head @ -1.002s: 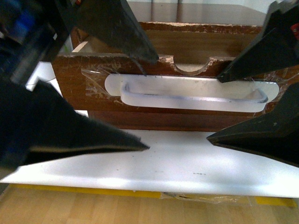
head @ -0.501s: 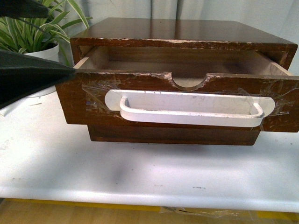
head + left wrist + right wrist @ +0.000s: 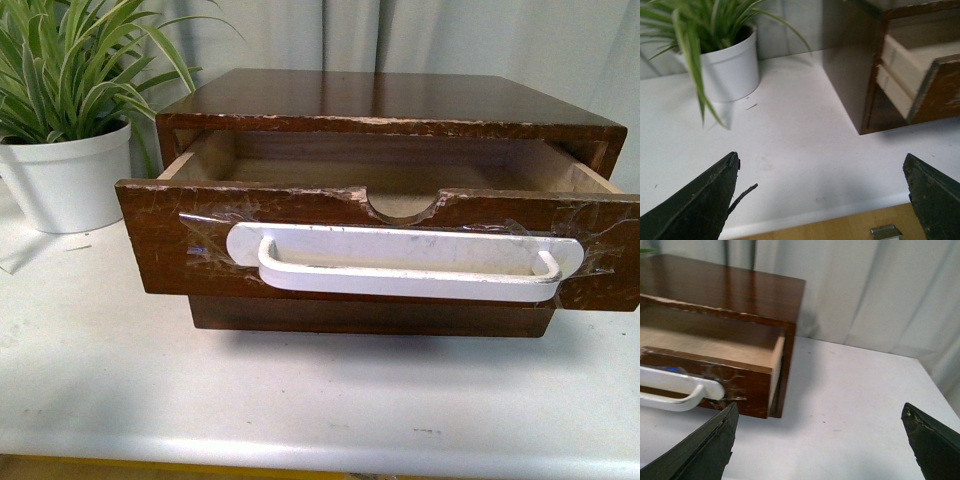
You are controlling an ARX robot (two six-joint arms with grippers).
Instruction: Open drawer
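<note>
The dark brown wooden drawer (image 3: 170,240) stands pulled out of its cabinet (image 3: 380,95) on the white table. A long white handle (image 3: 400,262) is taped on its front, under a half-round notch (image 3: 405,205) in the chipped top edge. The drawer's inside looks empty. Neither gripper shows in the front view. My left gripper (image 3: 822,165) is open over the table's front edge, apart from the drawer's side (image 3: 900,70). My right gripper (image 3: 820,412) is open over the table beside the drawer's other end (image 3: 752,385).
A potted plant in a white pot (image 3: 65,175) stands left of the cabinet, also in the left wrist view (image 3: 730,65). The cabinet's plain lower front (image 3: 370,315) sits under the open drawer. Pale curtains (image 3: 865,290) hang behind. The white table (image 3: 320,400) ends at a front edge.
Both grippers, which filled the front view a second ago in front of the handle, have drawn back out of that view. The drawer stays pulled out.
</note>
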